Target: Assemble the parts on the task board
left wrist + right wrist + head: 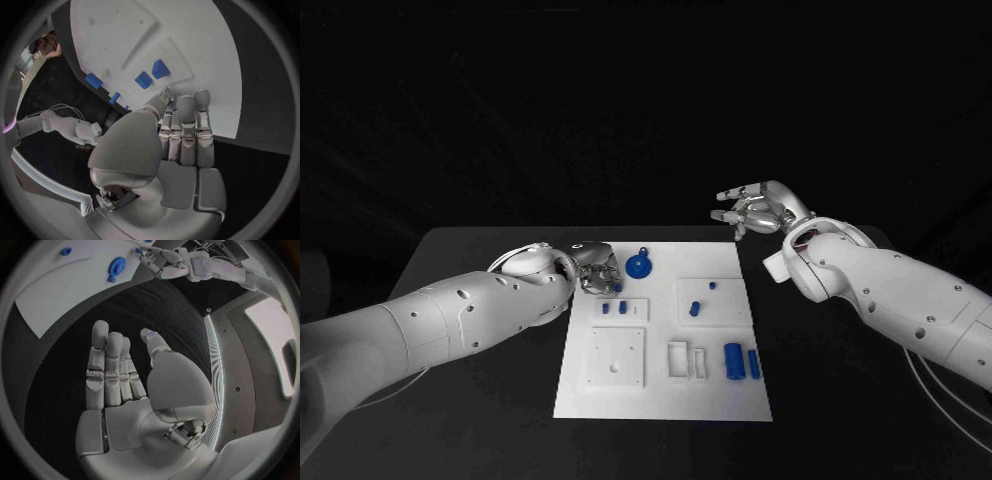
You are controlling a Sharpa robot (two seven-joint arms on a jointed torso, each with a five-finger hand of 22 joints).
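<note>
1. Head view: the board (664, 400) lies mid-worktop (473, 250). The left hand (596, 268) sits over the board's far left corner, just beside the round blue part (639, 266); whether its fingers touch anything, I cannot tell here. Judged: letting go of a small blue part there. The right hand (759, 208) hangs off the board beyond its far right corner, fingers spread, holding nothing; judged on standby. Two blue pegs (743, 361) lie near the board's near right.
2. Left wrist view: the left hand's fingers (186, 132) are curled above the board edge, the thumb close to the index finger, which the head view hides.
3. Right wrist view: open palm confirmed, over bare worktop.
</note>
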